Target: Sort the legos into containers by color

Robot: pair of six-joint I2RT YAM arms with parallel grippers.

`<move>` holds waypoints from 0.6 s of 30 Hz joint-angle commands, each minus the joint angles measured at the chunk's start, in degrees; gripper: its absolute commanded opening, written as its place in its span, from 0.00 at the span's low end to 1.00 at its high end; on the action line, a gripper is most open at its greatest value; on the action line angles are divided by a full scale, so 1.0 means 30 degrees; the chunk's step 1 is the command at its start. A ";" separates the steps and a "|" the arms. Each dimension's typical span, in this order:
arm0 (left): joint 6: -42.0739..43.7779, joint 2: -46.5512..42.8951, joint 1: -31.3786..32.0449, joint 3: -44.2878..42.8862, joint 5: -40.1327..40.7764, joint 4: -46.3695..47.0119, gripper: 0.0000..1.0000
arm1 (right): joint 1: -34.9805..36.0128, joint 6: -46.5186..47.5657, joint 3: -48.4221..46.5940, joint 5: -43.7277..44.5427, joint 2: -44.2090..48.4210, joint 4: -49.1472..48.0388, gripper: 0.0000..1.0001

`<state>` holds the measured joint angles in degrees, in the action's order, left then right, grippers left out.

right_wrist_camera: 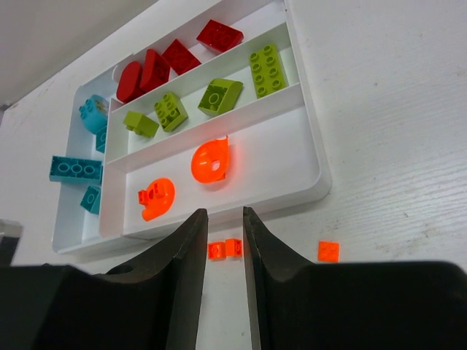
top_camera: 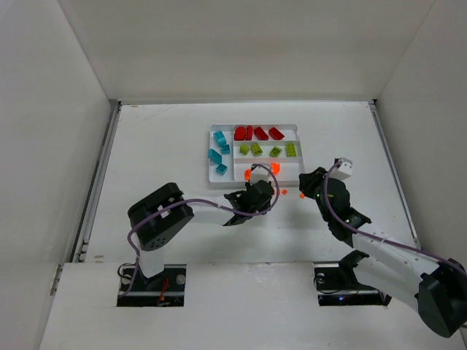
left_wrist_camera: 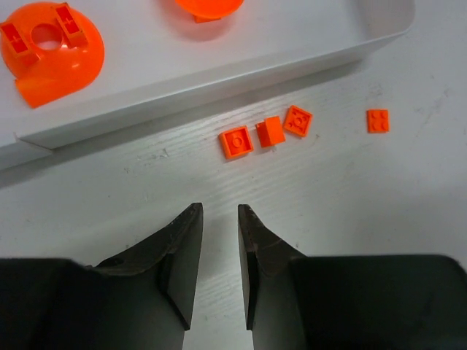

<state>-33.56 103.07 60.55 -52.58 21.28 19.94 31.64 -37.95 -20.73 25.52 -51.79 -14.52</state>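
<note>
Though clipped by the top edge of the left wrist view, readable all the same as a second orange round lego (left_wrist_camera: 208, 7), lying in the tray (left_wrist_camera: 219, 73) at 12 o'clock. Lower part of both wrist views swallowed by black finger housings. From overhead, hard to pick out the tips of the left gripper (top_camera: 257, 191) or the right gripper (top_camera: 310, 182), dark against dark. No telling the studs on the smallest pieces from up there.

On to shapes and surfaces. Glossy white plastic for the tray, thin-walled, round-cornered. Matt white table (left_wrist_camera: 379, 219), faintly grained. At 10 o'clock in the left wrist view, a translucent orange dome (left_wrist_camera: 47, 55), hollow, with a round hole and two square sockets. Out on the table, four tiny orange squares (left_wrist_camera: 236, 142), flat and studded, one tipped on its side. Seen from the right wrist: red legos (right_wrist_camera: 157, 69) in the far section, lime legos (right_wrist_camera: 219, 95) in the middle one, chunky and studded, teal legos (right_wrist_camera: 75, 169) off at 9 o'clock.

Left gripper pinched nearly together, a slim slit left, nothing in it. Tiny squares just ahead at 12 to 1 o'clock, apart from the tips, just outside the tray wall. Right gripper likewise squeezed narrow and empty, with two of the squares showing through the slit and a lone one at 3 o'clock.
</note>
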 commanded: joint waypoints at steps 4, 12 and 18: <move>-0.0912 0.1151 -0.0278 -0.1224 0.0495 0.1321 0.31 | 0.0220 -0.0005 -0.0501 0.0049 0.0330 -0.0286 0.32; -0.0913 0.2089 -0.0366 -0.1868 0.0495 0.1350 0.34 | 0.0279 -0.0063 -0.0414 -0.0215 0.0418 -0.0608 0.34; -0.0884 0.2997 -0.0483 -0.2688 0.1372 0.1174 0.34 | 0.0513 -0.0063 -0.0472 -0.0244 0.0242 -0.0695 0.34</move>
<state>-35.92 111.00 59.51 -58.48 22.85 23.09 32.34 -37.95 -20.73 25.02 -51.29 -14.57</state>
